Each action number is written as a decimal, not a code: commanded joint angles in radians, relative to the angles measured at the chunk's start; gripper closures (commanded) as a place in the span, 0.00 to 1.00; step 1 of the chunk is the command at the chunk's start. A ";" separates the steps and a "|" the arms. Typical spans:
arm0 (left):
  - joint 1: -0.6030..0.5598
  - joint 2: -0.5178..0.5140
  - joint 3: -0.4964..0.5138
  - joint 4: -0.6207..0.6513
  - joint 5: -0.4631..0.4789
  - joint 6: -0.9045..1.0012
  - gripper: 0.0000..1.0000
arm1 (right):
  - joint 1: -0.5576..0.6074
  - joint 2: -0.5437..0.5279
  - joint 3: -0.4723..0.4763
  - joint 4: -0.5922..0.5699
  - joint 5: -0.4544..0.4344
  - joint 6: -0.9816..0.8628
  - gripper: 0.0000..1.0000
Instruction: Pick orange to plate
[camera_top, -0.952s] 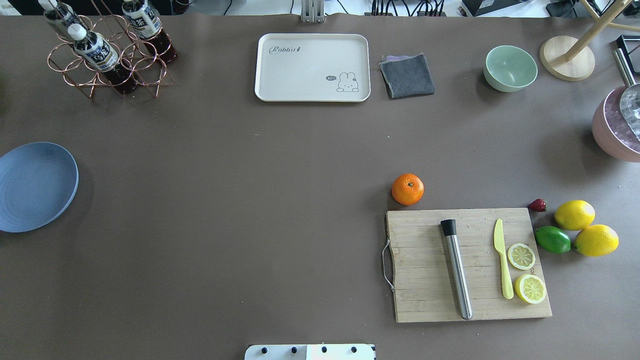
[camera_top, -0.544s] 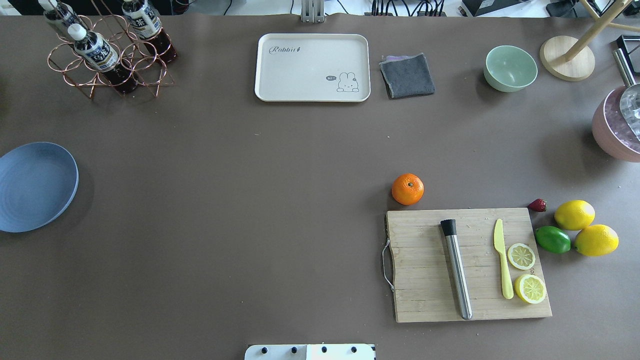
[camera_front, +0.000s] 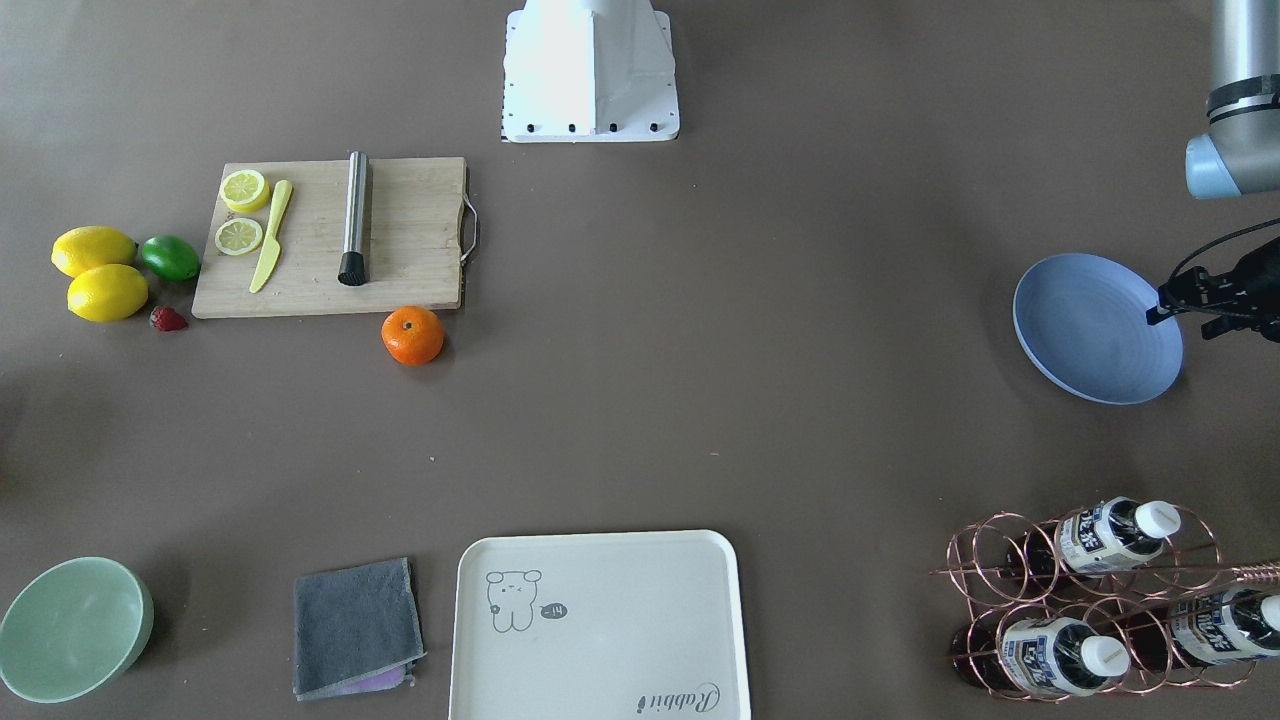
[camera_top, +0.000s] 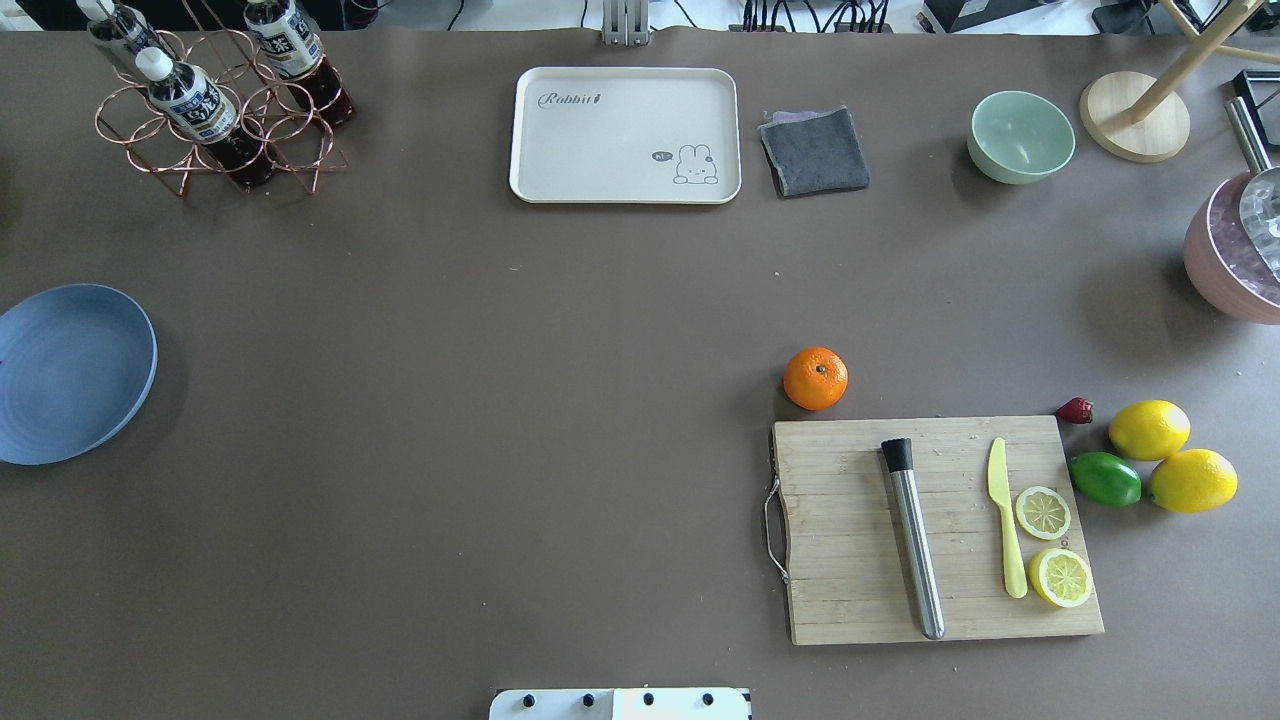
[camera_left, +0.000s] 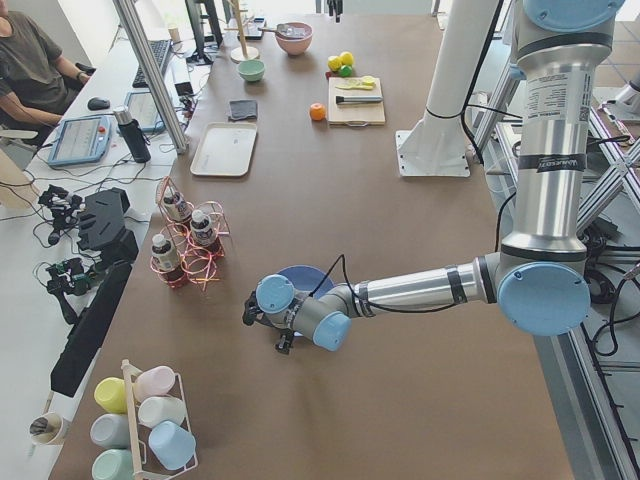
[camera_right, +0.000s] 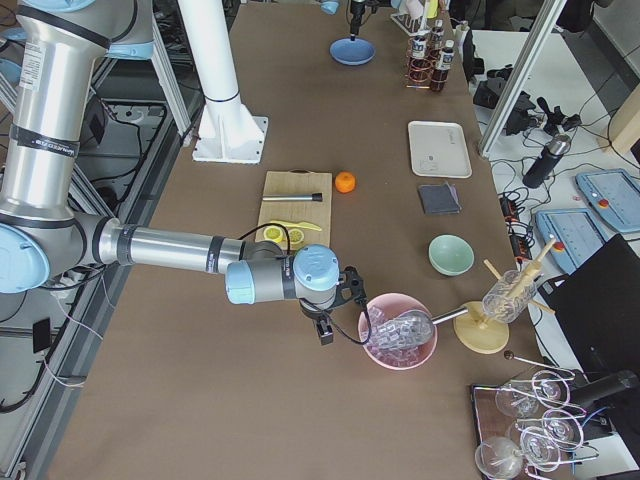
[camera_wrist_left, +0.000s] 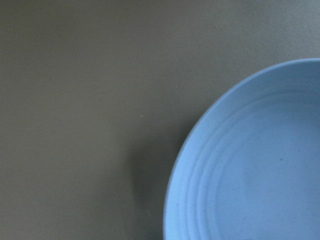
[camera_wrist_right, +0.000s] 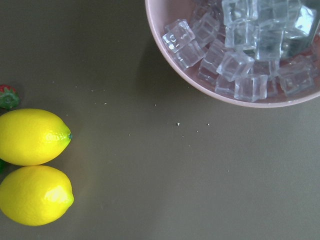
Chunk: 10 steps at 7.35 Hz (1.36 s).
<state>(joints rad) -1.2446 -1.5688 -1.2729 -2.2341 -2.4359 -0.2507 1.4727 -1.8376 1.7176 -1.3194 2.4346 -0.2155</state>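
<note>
The orange (camera_top: 815, 378) lies on the brown table just beyond the far left corner of the cutting board, with nothing touching it; it also shows as the orange (camera_front: 413, 335). The pale blue plate (camera_top: 70, 373) sits empty at the table's left edge. My left gripper (camera_left: 283, 343) hangs over the plate's outer side, and the left wrist view shows the plate (camera_wrist_left: 250, 165) with no fingers in it. My right gripper (camera_right: 322, 331) hovers far from the orange, between the lemons and a pink bowl. Both grippers are open.
A wooden cutting board (camera_top: 850, 560) carries a metal muddler, a yellow knife and lemon slices. Two lemons (camera_top: 1148, 429), a lime (camera_top: 1105, 479) and a strawberry (camera_top: 1075, 410) lie right of it. A pink ice bowl (camera_top: 1215, 265), mint bowl (camera_top: 1020, 136), cream tray (camera_top: 625, 135), grey cloth (camera_top: 815, 150) and bottle rack (camera_top: 215, 120) line the edges.
</note>
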 joint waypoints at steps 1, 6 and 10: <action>0.002 0.001 0.004 -0.002 0.000 -0.002 0.29 | 0.000 -0.002 -0.003 0.006 0.018 0.001 0.00; 0.013 0.001 0.010 -0.007 0.000 -0.022 0.87 | -0.005 -0.002 -0.001 0.009 0.018 -0.016 0.00; 0.013 0.001 -0.070 -0.015 -0.014 -0.094 1.00 | -0.012 0.014 0.019 0.009 0.015 0.002 0.00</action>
<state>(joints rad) -1.2319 -1.5683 -1.2937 -2.2493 -2.4427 -0.2931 1.4620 -1.8297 1.7225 -1.3100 2.4515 -0.2239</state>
